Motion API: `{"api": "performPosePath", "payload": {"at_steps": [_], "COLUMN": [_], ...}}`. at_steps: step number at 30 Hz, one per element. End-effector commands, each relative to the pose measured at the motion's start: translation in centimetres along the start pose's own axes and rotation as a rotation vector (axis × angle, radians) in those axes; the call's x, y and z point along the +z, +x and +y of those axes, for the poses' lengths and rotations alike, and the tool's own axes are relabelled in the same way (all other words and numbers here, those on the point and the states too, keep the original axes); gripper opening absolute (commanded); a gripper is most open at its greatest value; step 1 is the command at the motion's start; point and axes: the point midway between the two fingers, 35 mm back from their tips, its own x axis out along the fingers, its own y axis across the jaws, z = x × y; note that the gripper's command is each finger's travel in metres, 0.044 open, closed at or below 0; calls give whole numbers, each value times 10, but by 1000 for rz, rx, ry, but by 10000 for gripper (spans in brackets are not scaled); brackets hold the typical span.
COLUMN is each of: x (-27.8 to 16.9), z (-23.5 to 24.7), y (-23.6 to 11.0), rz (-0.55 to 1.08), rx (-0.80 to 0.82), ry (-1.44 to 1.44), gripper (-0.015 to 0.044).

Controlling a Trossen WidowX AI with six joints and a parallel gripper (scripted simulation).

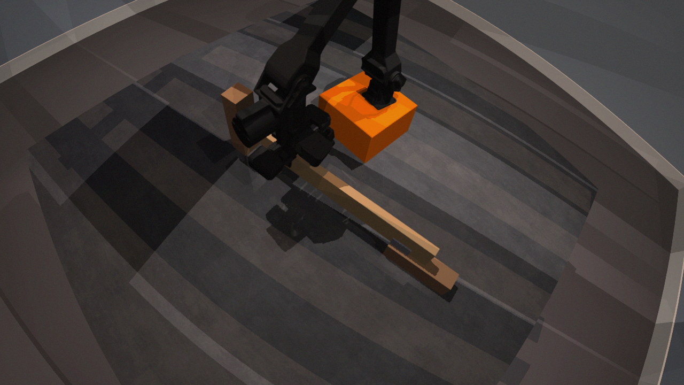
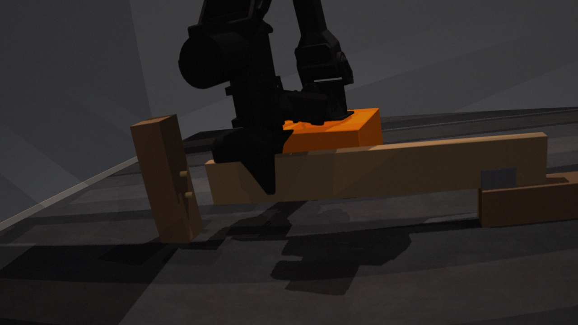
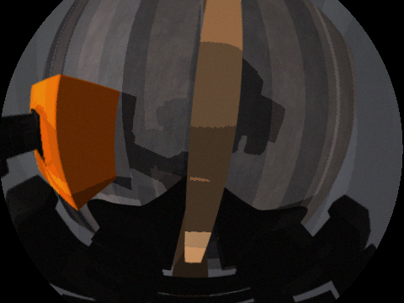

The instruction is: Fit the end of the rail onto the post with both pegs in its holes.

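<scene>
The long wooden rail [image 1: 373,210] [image 2: 404,165] [image 3: 215,118] is held up off the table, almost level. Its far end sits in the grey bracket [image 2: 497,178] on the low footboard block [image 1: 433,276] [image 2: 529,201]. My gripper [image 1: 274,160] [image 2: 264,178] [image 3: 199,180] is shut on the rail close to its near end. The short post [image 1: 237,98] [image 2: 163,178] stands just left of that end, leaning a little. Its two pegs [image 2: 184,174] [image 2: 188,194] point at the rail's end face, with a small gap between them. The holes in the rail's end are hidden.
An orange block [image 1: 368,119] [image 2: 335,135] [image 3: 79,135] carries the arm's base and stands just behind the rail. The table's raised pale rim [image 1: 621,129] curves round the far and right sides.
</scene>
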Motion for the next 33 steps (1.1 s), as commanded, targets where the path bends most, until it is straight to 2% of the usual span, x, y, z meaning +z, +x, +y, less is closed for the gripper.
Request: {"api": "performPosePath", "payload": {"at_steps": [1,33], "x": [1,1], "z": [-5,-1], "y": [-6,-3], "rz": [-6,-6], "rx": [-19,-19], "ry": [0,0], "gripper": [0,0]}}
